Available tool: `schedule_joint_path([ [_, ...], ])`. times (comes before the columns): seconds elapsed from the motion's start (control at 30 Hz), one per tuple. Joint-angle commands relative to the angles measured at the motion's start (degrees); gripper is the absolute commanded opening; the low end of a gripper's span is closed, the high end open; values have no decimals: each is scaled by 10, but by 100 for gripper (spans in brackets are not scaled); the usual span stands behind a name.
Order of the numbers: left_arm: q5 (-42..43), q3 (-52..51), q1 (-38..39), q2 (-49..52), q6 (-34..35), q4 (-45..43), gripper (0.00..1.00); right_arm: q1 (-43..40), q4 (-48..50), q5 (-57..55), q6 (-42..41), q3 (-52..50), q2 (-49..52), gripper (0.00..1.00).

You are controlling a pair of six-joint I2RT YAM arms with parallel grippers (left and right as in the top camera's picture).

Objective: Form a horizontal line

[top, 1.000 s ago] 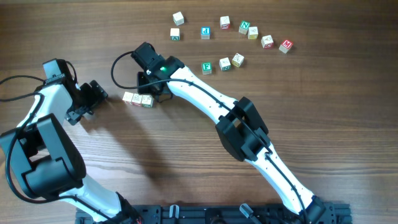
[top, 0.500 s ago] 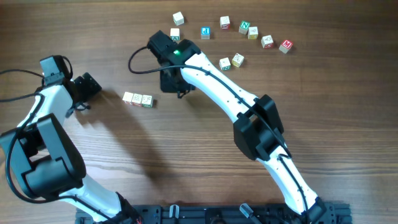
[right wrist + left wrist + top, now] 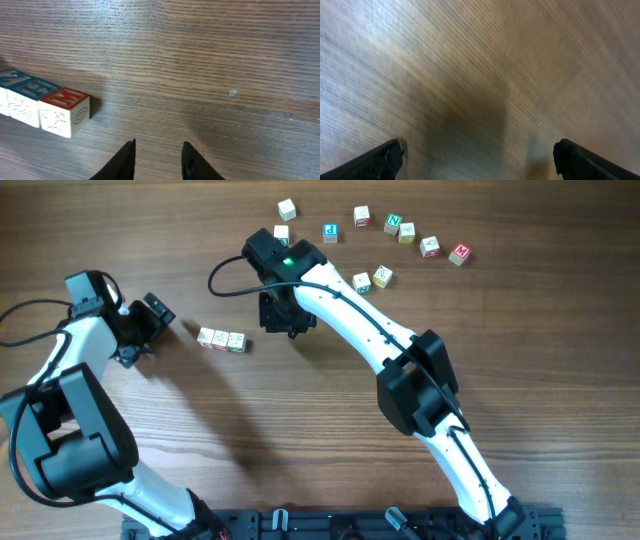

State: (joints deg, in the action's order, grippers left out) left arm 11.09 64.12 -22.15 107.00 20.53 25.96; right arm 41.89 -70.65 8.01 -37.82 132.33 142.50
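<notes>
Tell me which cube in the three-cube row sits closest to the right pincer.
The red-sided M cube, at the end of the row facing the right pincer. The other two have dark teal sides and lie beyond it.

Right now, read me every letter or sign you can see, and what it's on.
"M", red: side of the end cube in the row.
"E": side of the cube beside it.
"d", blue: a loose cube.
"N", green: another loose cube.
Other faces: too small or cut off.
</notes>
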Motion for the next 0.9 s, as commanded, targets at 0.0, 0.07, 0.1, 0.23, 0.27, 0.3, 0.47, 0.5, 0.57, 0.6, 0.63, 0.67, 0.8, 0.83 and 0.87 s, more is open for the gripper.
schedule_joint_path([
  [0.0,19,1,-1,-13,-12,32,53,0,30,13,1,-49,-3,17],
  [0.07,16,1,-1,-13,-41,39,4,0,57,22,1,-79,-3,7],
  [0.1,8,1,-2,-13,-41,39,4,0,71,30,2,-92,-3,5],
  [0.23,-2,1,-1,-12,-86,30,4,2,111,71,19,-103,-3,5],
  [0.27,-2,0,-1,-12,-88,28,4,2,121,91,25,-103,-3,4],
  [0.3,-2,0,-1,-12,-88,23,4,4,126,97,25,-103,-3,5],
  [0.47,-2,-1,-1,-12,-88,6,4,20,144,99,22,-104,-3,5],
  [0.5,1,-1,-1,-12,-88,2,4,23,154,99,22,-106,-3,5],
  [0.57,19,-1,-1,-12,-88,-2,4,29,166,99,17,-109,-3,5],
  [0.6,29,-1,-1,-12,-88,-5,4,30,167,101,16,-109,-3,5],
  [0.63,40,-3,-1,-12,-88,-14,4,32,170,101,16,-109,-3,5],
  [0.67,52,-5,-1,-12,-88,-22,4,32,173,101,15,-109,-3,5],
  [0.8,59,-5,19,-2,-88,-35,4,33,176,101,0,-109,-3,5],
  [0.83,58,-5,26,5,-89,-38,4,33,177,101,-4,-109,-3,4],
  [0.87,59,-5,32,10,-96,-41,4,33,180,101,-3,-109,-3,5],
])
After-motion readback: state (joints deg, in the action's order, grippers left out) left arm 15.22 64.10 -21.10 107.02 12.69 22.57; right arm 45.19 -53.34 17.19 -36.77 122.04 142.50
